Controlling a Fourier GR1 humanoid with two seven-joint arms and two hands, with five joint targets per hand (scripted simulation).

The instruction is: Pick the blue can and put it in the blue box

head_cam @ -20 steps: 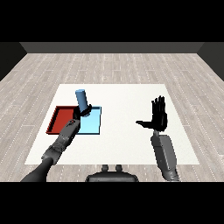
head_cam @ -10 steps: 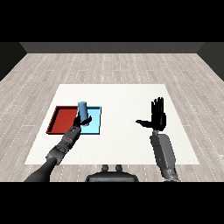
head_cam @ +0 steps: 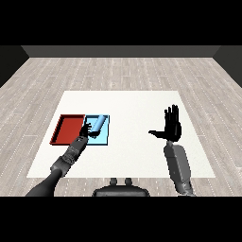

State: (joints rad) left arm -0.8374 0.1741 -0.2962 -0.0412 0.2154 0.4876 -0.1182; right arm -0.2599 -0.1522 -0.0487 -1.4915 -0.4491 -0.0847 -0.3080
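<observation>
Left hand (head_cam: 86, 131) open beside the tilted blue can (head_cam: 97, 124) in the blue tray (head_cam: 105, 137), right hand (head_cam: 172, 126) spread and holding nothing; risk: can released leaning may roll over the rim toward the red tray (head_cam: 67, 128).

You have one view, from the robot's head, looking down and forward across the white table (head_cam: 137, 101); both forearms enter from the lower corners, and wood floor stretches beyond the far edge
</observation>
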